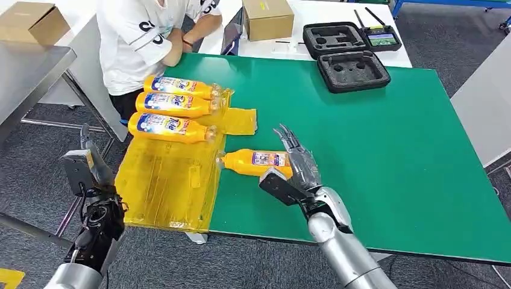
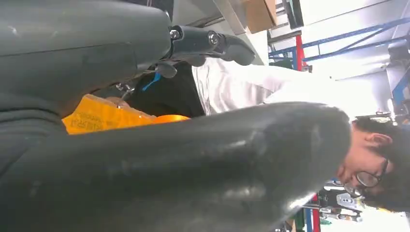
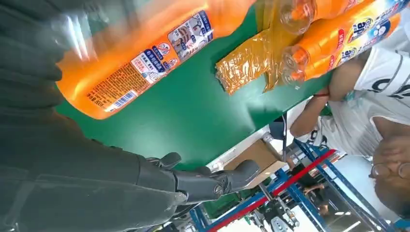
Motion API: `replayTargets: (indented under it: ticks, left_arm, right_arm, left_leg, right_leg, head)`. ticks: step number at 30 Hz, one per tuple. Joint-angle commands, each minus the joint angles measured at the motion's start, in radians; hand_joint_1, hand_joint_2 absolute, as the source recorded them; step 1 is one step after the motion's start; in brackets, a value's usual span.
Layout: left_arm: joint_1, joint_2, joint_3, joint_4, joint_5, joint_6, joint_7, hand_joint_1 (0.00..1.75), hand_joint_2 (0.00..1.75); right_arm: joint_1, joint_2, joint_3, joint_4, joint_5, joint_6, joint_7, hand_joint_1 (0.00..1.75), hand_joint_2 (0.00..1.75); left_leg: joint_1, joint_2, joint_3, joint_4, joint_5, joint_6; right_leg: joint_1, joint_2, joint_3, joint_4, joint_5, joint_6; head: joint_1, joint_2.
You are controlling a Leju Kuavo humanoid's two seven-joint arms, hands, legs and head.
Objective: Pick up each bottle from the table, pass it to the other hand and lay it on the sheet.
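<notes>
One orange bottle (image 1: 256, 161) with a blue and white label lies on its side on the green table (image 1: 373, 138), its cap toward the yellow sheet (image 1: 163, 180). My right hand (image 1: 295, 168) sits at its base end with fingers stretched out toward the back of the table and thumb apart, gripping nothing. The right wrist view shows that bottle (image 3: 145, 53) close to the palm and the fingers (image 3: 212, 181) straight. Three more bottles (image 1: 175, 108) lie side by side on the sheet's far end. My left hand (image 1: 90, 171) hangs open and empty beyond the table's left edge.
A person in a white shirt (image 1: 144, 36) leans on the table's far left corner, close to the laid bottles. Two black foam cases (image 1: 349, 54) and a cardboard box (image 1: 268, 18) stand at the back. A grey table (image 1: 30, 66) is on the far left.
</notes>
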Motion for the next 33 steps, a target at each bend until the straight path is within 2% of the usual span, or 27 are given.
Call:
replayTargets:
  ticks: [1, 2, 3, 4, 5, 6, 7, 9, 11, 33]
  left_arm:
    - [-0.019, -0.02, 0.02, 0.025, 0.003, 0.0, 0.005, 0.0, 0.0]
    - [-0.019, -0.02, 0.02, 0.025, 0.003, 0.0, 0.005, 0.0, 0.0]
    - [-0.019, -0.02, 0.02, 0.025, 0.003, 0.0, 0.005, 0.0, 1.75]
    - [0.088, -0.066, -0.014, -0.028, 0.015, -0.074, 0.037, 0.0, 1.75]
    - [0.122, -0.085, -0.031, -0.03, 0.012, -0.053, 0.001, 0.0, 1.75]
    - [0.141, -0.089, -0.054, -0.027, 0.021, -0.035, -0.023, 0.0, 1.75]
    - [0.143, -0.09, -0.056, -0.026, 0.023, -0.032, -0.026, 0.0, 1.75]
    - [0.139, -0.085, -0.056, -0.028, 0.025, -0.033, -0.026, 0.0, 1.75]
    - [0.132, -0.08, -0.053, -0.029, 0.029, -0.033, -0.022, 0.0, 1.75]
    - [0.134, -0.079, -0.053, -0.038, 0.037, -0.038, -0.01, 0.0, 1.75]
  right_arm:
    - [-0.045, -0.007, -0.006, 0.065, -0.002, 0.004, -0.003, 0.0, 1.75]
    - [-0.045, -0.007, -0.006, 0.065, -0.002, 0.004, -0.003, 0.0, 1.75]
    - [-0.045, -0.007, -0.006, 0.065, -0.002, 0.004, -0.003, 0.0, 1.75]
    - [-0.399, 0.019, 0.111, 0.567, 0.143, 0.214, 0.235, 0.0, 1.75]
    - [-0.501, 0.053, 0.098, 0.755, 0.127, 0.173, 0.163, 0.0, 1.75]
    - [-0.546, 0.065, 0.09, 0.822, 0.119, 0.161, 0.132, 0.0, 1.75]
    - [-0.55, 0.066, 0.089, 0.825, 0.119, 0.162, 0.131, 0.0, 1.75]
    - [-0.544, 0.07, 0.092, 0.825, 0.123, 0.159, 0.133, 0.0, 1.75]
    - [-0.534, 0.072, 0.093, 0.821, 0.125, 0.152, 0.137, 0.0, 1.75]
    - [-0.528, 0.075, 0.095, 0.806, 0.13, 0.159, 0.148, 0.0, 1.75]
  left_leg:
    - [0.0, 0.0, 0.002, 0.0, -0.001, 0.001]
    - [0.001, 0.001, 0.007, 0.001, -0.004, 0.001]
    - [0.0, 0.0, 0.003, 0.0, -0.001, 0.001]
    - [0.001, 0.0, 0.005, 0.0, -0.003, 0.001]
    - [-0.002, 0.008, 0.004, 0.001, -0.002, 0.001]
    - [-0.003, 0.012, 0.005, 0.0, -0.002, 0.002]
    - [-0.003, 0.014, 0.006, 0.0, -0.003, 0.002]
    - [-0.004, 0.008, 0.005, -0.001, -0.001, 0.001]
    - [-0.001, 0.003, 0.001, 0.001, 0.002, 0.004]
    - [-0.002, 0.001, 0.0, 0.001, 0.002, 0.003]
  right_leg:
    - [0.0, -0.001, 0.002, 0.0, -0.001, -0.001]
    - [0.002, -0.001, 0.008, 0.0, -0.003, -0.003]
    - [0.001, -0.001, 0.003, 0.0, -0.001, -0.001]
    - [0.001, -0.001, 0.005, 0.0, -0.002, -0.002]
    - [-0.001, 0.007, 0.001, 0.001, 0.0, -0.001]
    - [-0.002, 0.012, 0.002, 0.001, 0.001, 0.0]
    - [-0.002, 0.013, 0.004, 0.001, 0.001, -0.001]
    - [-0.003, 0.009, 0.001, 0.0, 0.004, -0.002]
    - [0.0, 0.003, 0.001, -0.001, 0.003, -0.001]
    - [-0.001, 0.001, -0.001, 0.0, 0.003, 0.0]
  head:
    - [0.0, 0.0]
    - [0.0, 0.0]
    - [0.0, 0.0]
    - [0.0, 0.0]
    - [0.0, 0.0]
    - [0.0, 0.0]
    - [0.001, 0.0]
    - [-0.011, 0.0]
    - [-0.003, 0.0]
    - [-0.004, 0.0]
